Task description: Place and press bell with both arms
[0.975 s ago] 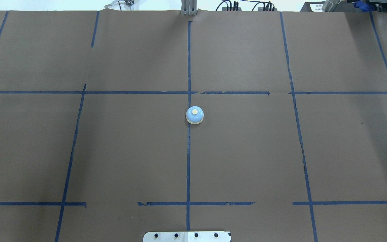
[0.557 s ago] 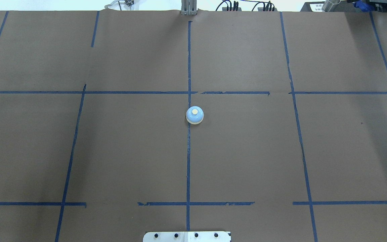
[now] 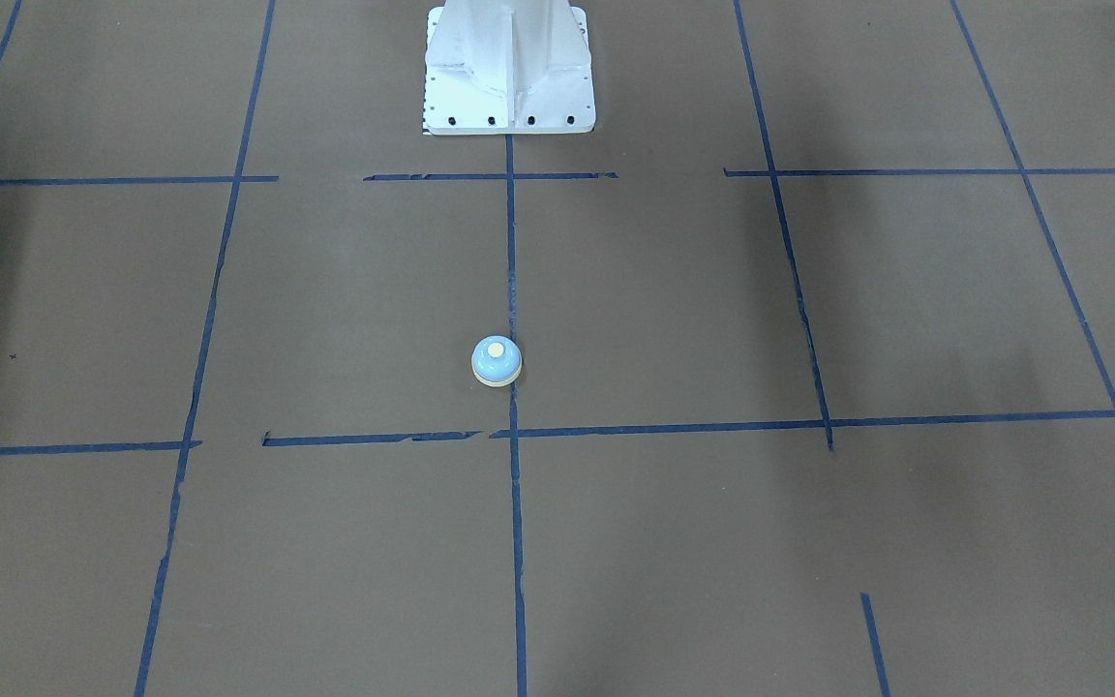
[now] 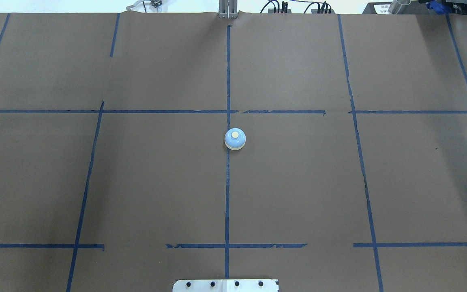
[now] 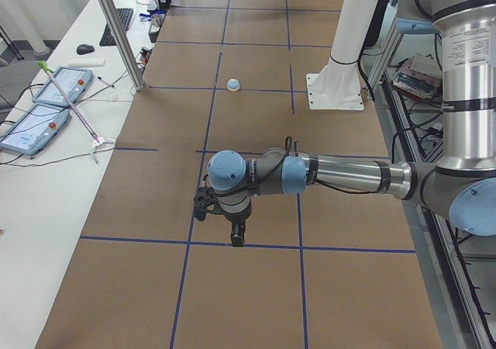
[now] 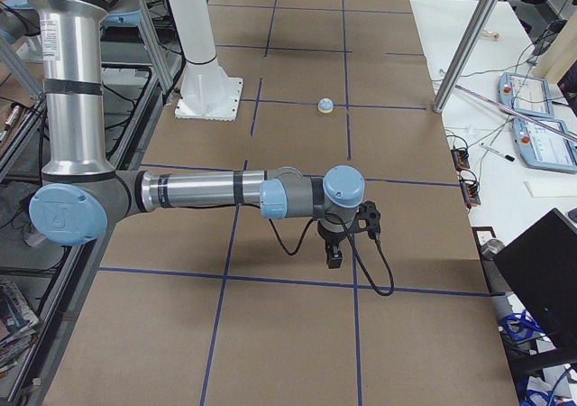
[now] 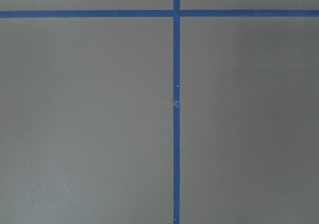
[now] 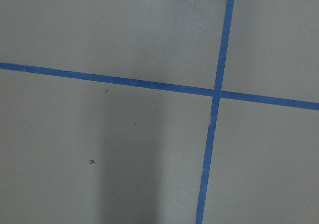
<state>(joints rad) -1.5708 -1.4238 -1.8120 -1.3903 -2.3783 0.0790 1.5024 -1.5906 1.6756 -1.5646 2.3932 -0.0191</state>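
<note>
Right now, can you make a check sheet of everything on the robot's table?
Surface: brown table with blue tape lines.
Job's things: bell upright, partly on the middle tape line, nothing touching it.
Clutter: nothing seen.
Grippers: left gripper and right gripper hang over the table ends, far from the bell; open or shut cannot be told.
Cables: black cable loops off the right wrist.
Surroundings: white pedestal; side desk with control tablets.

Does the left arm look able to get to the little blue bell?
Probably yes: the bell stands in the open on the table, with nothing between it and the left arm, though that is far off.
</note>
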